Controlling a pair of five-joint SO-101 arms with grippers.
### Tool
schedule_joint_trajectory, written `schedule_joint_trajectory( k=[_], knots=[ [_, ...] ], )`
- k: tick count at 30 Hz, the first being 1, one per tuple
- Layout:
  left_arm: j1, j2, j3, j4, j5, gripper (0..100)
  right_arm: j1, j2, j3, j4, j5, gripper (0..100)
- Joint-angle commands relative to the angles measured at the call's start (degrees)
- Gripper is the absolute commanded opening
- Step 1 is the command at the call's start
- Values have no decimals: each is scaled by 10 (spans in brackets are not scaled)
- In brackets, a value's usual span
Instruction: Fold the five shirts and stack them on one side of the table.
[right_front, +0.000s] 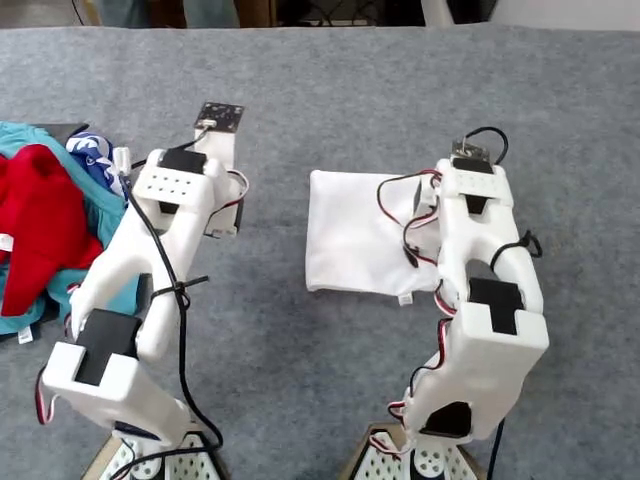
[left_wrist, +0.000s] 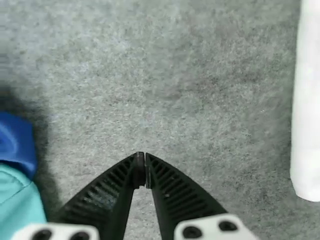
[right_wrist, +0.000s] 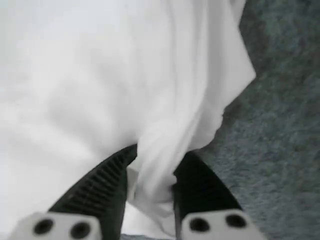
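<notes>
While the right tool pinches a bunched fold at one edge of the white shirt, that folded shirt lies mid-table and stretches away toward the left tool. The left tool is pressed together over bare surface, apart from it, with the heaped shirts beyond. The right tool seems better placed.
</notes>
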Motion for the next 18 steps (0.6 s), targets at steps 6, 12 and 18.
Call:
schedule_joint_trajectory(
  k=[6, 12, 18],
  knots=[
    [-14, -25, 13, -4, -3, 36, -12, 16, -26, 9, 40, 15],
    [-15, -25, 30, -4, -3, 36, 11, 17, -161, 79, 124, 15],
    [-15, -25, 34, -3, -3, 36, 62, 20, -352, 157, 241, 15]
  ],
)
